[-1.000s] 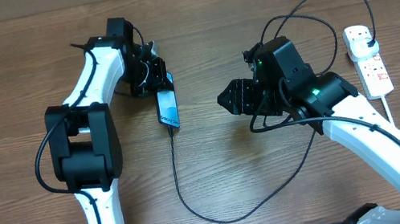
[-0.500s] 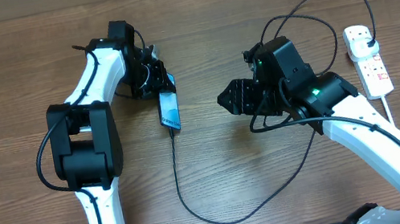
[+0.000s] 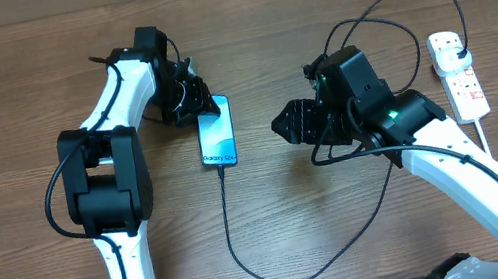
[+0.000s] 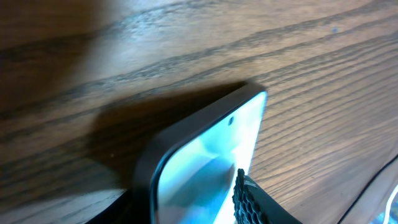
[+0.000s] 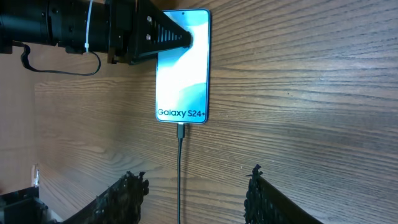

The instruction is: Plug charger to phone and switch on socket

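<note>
Overhead: the left gripper (image 3: 200, 105) met the top end of the phone (image 3: 216, 133), which lay flat. I could not tell its grip. The socket (image 3: 459, 76) lay well to the right of the right gripper (image 3: 283, 122).

Left wrist: the lit screen sat just beside 1 finger (image 4: 249, 202).

Right wrist: the jaws were spread wide and empty, with the charger (image 5: 180, 134) touching the phone's near edge ahead.

The left arm (image 3: 106, 103) and right arm (image 3: 478, 172) have glossy white links between bulky black joint housings, thin black cables looped alongside, a green light (image 3: 393, 116) on the right one, and black honeycomb-textured fingers (image 5: 127, 190).
</note>
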Robot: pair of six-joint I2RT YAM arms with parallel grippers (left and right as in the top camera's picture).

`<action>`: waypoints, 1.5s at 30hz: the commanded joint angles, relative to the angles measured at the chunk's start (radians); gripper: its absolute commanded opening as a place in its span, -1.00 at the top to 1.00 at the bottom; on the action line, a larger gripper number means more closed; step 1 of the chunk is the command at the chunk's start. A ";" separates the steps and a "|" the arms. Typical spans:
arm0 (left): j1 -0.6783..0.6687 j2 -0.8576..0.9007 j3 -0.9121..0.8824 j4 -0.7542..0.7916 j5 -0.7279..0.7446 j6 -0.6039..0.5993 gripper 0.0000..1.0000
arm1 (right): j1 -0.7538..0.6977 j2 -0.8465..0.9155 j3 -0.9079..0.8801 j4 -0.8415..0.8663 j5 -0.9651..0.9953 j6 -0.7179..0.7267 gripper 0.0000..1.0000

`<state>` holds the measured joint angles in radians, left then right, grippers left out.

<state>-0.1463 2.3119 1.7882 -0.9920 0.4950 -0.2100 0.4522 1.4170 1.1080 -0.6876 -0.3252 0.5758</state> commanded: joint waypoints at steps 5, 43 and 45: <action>-0.003 0.009 0.000 -0.043 -0.217 -0.019 -0.08 | -0.003 0.003 0.011 0.000 0.035 -0.009 -0.10; 0.022 -0.435 0.275 -0.164 -0.322 -0.048 -1.00 | -1.186 0.154 0.200 -0.072 -0.265 -0.171 0.90; 0.022 -0.435 0.275 -0.164 -0.322 -0.048 -1.00 | -1.209 0.200 0.200 -0.056 -0.299 -0.186 0.92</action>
<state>-0.1226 1.8706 2.0689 -1.1557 0.1822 -0.2550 -0.7338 1.5677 1.2892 -0.7555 -0.5049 0.4389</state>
